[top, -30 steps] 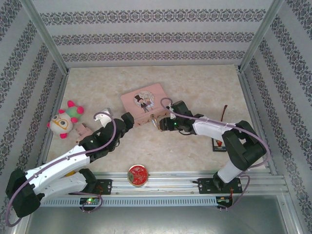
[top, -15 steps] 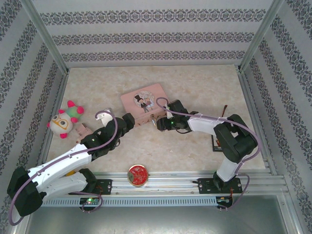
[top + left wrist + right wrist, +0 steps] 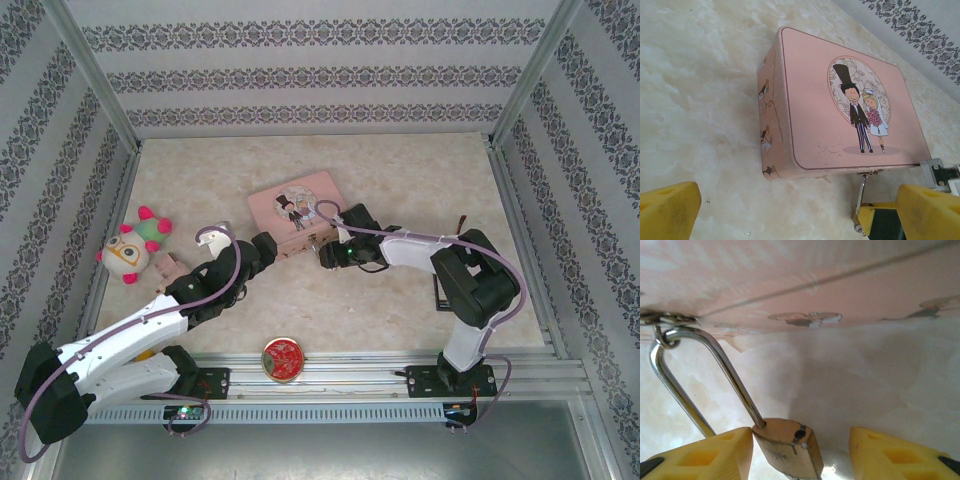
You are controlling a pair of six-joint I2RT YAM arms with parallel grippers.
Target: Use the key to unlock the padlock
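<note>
**Padlock** [image 3: 787, 447], one. It is hanging by its shackle [image 3: 700, 372] from the hasp [image 3: 665, 318] on the front edge of the pink tin [image 3: 295, 210], at the centre of the overhead view. Its brass body is pointing down toward the bench [image 3: 400, 180], just in front of the tin.

**Right claw** [image 3: 799, 442], one. It is standing released, with its fingers [image 3: 705, 457] straddling the padlock body. The finger at lower left of the wrist view is touching or almost touching the body. The finger at lower right is standing apart from it.

**Left claw** [image 3: 797, 195], one. It is spread wide and grasping nothing, sitting just below-left of the pink tin in the overhead view and facing its side.

**Step in hand, by judgement.** The right claw is lining up to steady the padlock body. I can see that one shackle end is out of the body, so the unlocking is being counted as done. The next move is calling for a gentle clench on the body without wrenching the hasp. The key is no longer needing to be brought to the lock.

**Other stock**
- Round red tin [image 3: 283, 358], one, lower centre.
- Plush toy [image 3: 130, 252], one, at left.
</note>
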